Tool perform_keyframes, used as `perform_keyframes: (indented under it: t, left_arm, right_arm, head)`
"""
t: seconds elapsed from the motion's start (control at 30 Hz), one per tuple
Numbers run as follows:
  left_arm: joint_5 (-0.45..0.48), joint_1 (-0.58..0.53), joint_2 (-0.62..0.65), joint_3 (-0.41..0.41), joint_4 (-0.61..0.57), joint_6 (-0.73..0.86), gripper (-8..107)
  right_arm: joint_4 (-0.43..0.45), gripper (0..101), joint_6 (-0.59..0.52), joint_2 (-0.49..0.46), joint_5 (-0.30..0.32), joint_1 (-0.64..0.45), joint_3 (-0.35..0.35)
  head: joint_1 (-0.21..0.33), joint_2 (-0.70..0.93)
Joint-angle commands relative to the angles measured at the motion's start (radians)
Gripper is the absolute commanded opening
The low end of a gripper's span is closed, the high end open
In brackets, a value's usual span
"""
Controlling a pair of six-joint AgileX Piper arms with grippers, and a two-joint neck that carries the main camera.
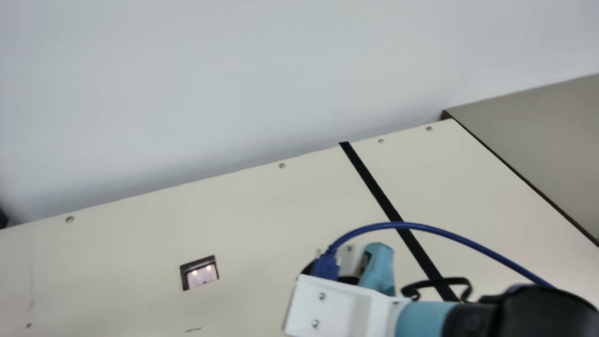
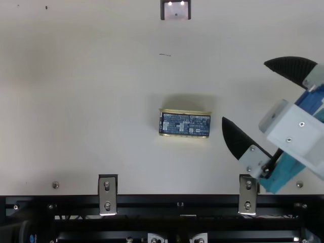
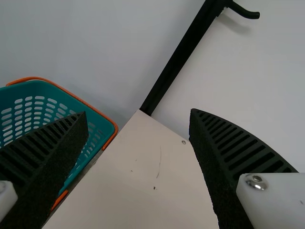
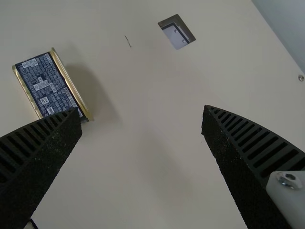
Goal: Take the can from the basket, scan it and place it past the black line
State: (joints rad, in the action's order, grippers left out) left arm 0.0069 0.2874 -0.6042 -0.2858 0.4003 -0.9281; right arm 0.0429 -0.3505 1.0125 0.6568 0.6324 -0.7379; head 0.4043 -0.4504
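Because its metal shell looks stiff but slick, the boxy can [image 2: 185,124], label up near the railed edge of the desk [image 2: 76,126], would best be pinched squarely across its gold-rimmed faces. Beside it, the right end effector [image 2: 244,91] gapes wide, ribbed and empty; the left end effector [image 3: 137,112] gapes too, a perforated plastic basket [image 3: 28,89] beyond.

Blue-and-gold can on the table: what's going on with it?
Nobody is holding the can; it rests on the table, out of the basket. The robot's right gripper is open close by, its fingers apart and empty. The left gripper is also open and empty. The can sits short of the black line, where it is meant to end up. The small window in the table may be the scanner; I can't tell whether the can has been scanned.
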Motion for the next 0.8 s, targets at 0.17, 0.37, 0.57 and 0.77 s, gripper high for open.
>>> perform_keyframes:
  t: [0.17, 0.37, 0.57, 0.77]
  left_arm:
    - [0.000, 0.000, 0.000, 0.000, 0.000, 0.000, 90]
    - [0.000, 0.000, 0.000, 0.000, 0.000, 0.000, 90]
    - [0.000, 0.000, 0.000, 0.000, 0.000, 0.000, 90]
    - [0.000, 0.000, 0.000, 0.000, 0.000, 0.000, 90]
  right_arm:
    - [0.045, 101, 0.057, 0.019, -0.008, 0.037, -0.008]
    - [0.064, 101, 0.093, 0.028, -0.014, 0.062, -0.013]
    - [0.064, 101, 0.094, 0.036, -0.010, 0.076, -0.014]
    - [0.050, 101, 0.068, 0.059, -0.004, 0.088, -0.018]
  head:
    - [0.032, -0.056]
    - [0.032, -0.056]
    - [0.032, -0.056]
    - [0.032, -0.056]
